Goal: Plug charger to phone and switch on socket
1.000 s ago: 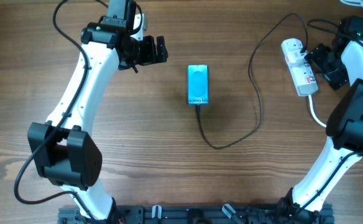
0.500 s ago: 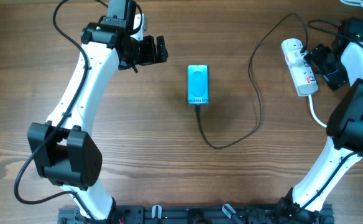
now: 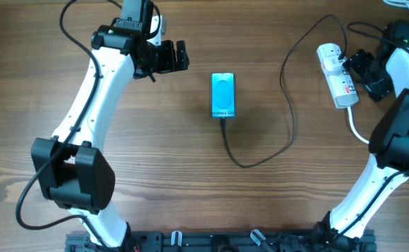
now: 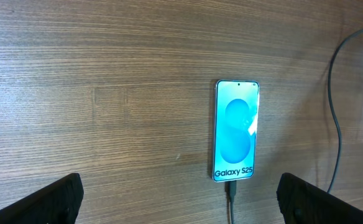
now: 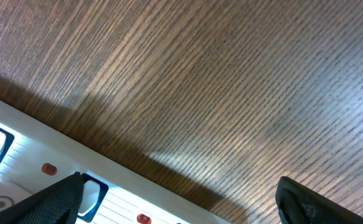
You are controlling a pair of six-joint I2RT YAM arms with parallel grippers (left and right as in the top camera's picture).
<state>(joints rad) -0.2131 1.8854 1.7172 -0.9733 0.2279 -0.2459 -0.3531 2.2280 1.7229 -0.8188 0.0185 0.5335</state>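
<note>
The phone lies flat mid-table, turquoise screen up, white lettered strip at its near end; it also shows in the left wrist view. The charger's black plug tip is in the phone's near end, and its thin black cable loops right toward the white adapter on the socket. My left gripper is open and empty, left of the phone. My right gripper is open at the socket's right edge, one finger over the strip with its red marks.
The socket's thick white cord runs off its near end toward the right arm's base. More cables lie at the far right corner. The left arm's black cable hangs at far left.
</note>
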